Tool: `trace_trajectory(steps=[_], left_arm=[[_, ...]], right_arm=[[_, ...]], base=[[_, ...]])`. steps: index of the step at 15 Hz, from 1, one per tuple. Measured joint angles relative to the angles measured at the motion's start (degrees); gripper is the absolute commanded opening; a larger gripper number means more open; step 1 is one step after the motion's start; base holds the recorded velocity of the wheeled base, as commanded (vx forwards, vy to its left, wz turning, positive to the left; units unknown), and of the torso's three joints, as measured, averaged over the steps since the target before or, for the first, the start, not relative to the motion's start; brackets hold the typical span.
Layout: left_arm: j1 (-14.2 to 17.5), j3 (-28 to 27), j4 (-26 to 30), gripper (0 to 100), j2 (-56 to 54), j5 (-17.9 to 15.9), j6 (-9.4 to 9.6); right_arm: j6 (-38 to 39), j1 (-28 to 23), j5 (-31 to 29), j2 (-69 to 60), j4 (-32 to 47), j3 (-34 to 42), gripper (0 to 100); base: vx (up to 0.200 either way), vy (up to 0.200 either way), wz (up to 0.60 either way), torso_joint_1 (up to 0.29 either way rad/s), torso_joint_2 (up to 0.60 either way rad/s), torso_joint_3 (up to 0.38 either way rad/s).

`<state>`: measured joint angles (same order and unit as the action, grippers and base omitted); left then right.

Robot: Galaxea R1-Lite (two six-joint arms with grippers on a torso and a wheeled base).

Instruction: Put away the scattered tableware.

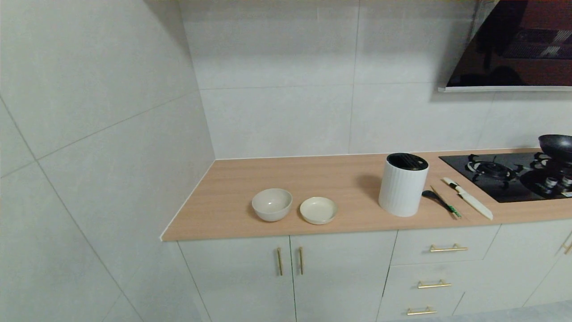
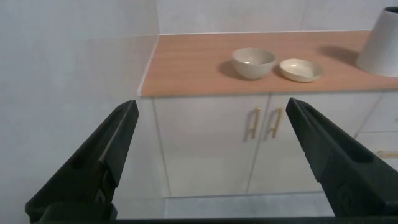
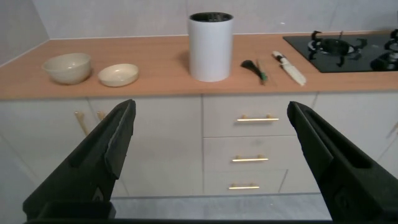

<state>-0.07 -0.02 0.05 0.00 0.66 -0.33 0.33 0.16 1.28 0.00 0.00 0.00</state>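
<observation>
right gripper (image 3: pixel 211 107) spread wide, empty, off the desk (image 1: pixel 339 174) front | left gripper (image 2: pixel 210 109) likewise | knife (image 1: pixel 469 200), chopsticks (image 1: pixel 434 190), spoon (image 1: pixel 428 194) just right of holder (image 1: pixel 402 184), long axes front-to-back, my right arm nearer | bowl (image 1: pixel 271 204), dish (image 1: pixel 318 209) further left, my left arm nearer

Wok (image 1: pixel 556 146) cut off at right edge; holder (image 1: pixel 403 184) contents too dark to tell.

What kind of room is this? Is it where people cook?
Most likely a home kitchen. There is a gas stove with a dark pan on it, a wooden countertop holding a bowl and a small dish, and cabinets with drawers underneath.
</observation>
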Motion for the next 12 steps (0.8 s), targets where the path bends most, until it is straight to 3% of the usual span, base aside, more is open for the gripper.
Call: trace_trajectory(steps=[12], left_arm=[[0.0,0.0,0.0,100,0.0,0.0,0.12]], right_arm=[[-0.2,0.0,0.0,0.0,0.0,0.0,100]], base=[[0.000,0.000,0.00,0.000,0.00,0.000]])
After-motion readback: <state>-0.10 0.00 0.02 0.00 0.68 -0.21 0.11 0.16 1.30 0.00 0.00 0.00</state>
